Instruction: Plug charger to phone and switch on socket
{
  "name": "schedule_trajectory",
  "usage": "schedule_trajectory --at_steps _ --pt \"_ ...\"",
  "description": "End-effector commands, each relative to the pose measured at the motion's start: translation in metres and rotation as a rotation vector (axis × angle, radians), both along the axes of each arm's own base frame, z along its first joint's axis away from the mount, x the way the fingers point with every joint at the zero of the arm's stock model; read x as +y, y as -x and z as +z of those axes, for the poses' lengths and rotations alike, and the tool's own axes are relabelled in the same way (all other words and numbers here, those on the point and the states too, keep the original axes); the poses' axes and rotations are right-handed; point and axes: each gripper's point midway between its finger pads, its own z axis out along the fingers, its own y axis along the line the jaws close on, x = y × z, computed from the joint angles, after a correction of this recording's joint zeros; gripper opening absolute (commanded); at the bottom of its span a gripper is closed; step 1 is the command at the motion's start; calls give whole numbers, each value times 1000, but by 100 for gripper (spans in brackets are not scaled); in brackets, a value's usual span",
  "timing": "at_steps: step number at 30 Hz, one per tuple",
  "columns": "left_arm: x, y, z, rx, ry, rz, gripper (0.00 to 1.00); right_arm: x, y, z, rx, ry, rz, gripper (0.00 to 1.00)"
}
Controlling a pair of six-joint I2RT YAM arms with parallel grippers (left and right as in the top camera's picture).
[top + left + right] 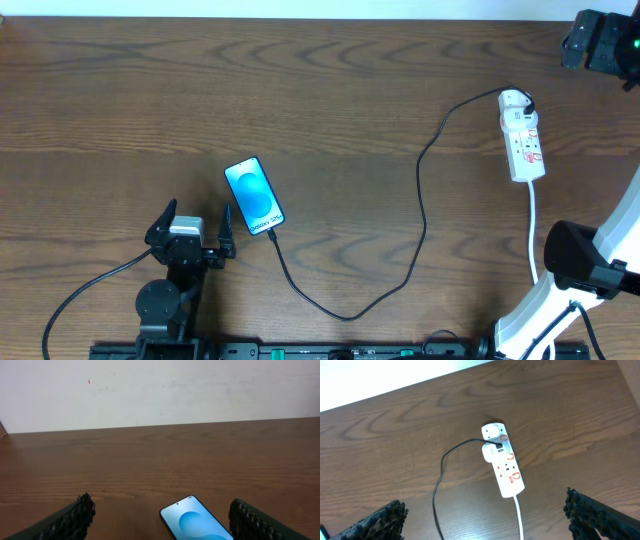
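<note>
The left jaws stand wide apart and empty, well above the surface (330, 90), with the phone (253, 196) just ahead of them and slightly to their right. The right jaws are also spread wide and hold nothing. They hover high over the far right, looking down on the socket (502, 460).

The charger (420, 190) runs from the socket's far end in a slack loop towards the near edge and back up to the phone's near end. Its tip meets the phone there, but we cannot tell whether it is seated.

We judge the cable limp and springy, so the stiff plug body just behind the tip is the place to pinch. The phone looks light and slick, and likely to slide on the wood unless we brace its long sides. The socket is light too, and its switches, which we take to be by the red marks, are small. One fingertip pressing straight down should do.

Bare wood surrounds the phone. The loop passes close to the near edge, and the socket's white cord (533, 225) trails towards the right arm (575, 255).
</note>
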Motion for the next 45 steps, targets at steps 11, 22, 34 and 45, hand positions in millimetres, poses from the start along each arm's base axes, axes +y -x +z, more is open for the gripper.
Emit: schedule_trajectory --at_steps 11,22,34,45 --pt "-4 1 -14 44 -11 -29 88 3 1 3 -10 -5 -1 99" --pt "-4 1 -14 44 -10 -29 88 3 1 3 -10 -6 -1 99" --pt "-4 1 -14 44 -10 -29 88 3 1 3 -10 -6 -1 99" --pt "-4 1 -14 44 -10 -29 88 -1 0 9 -32 16 -13 99"
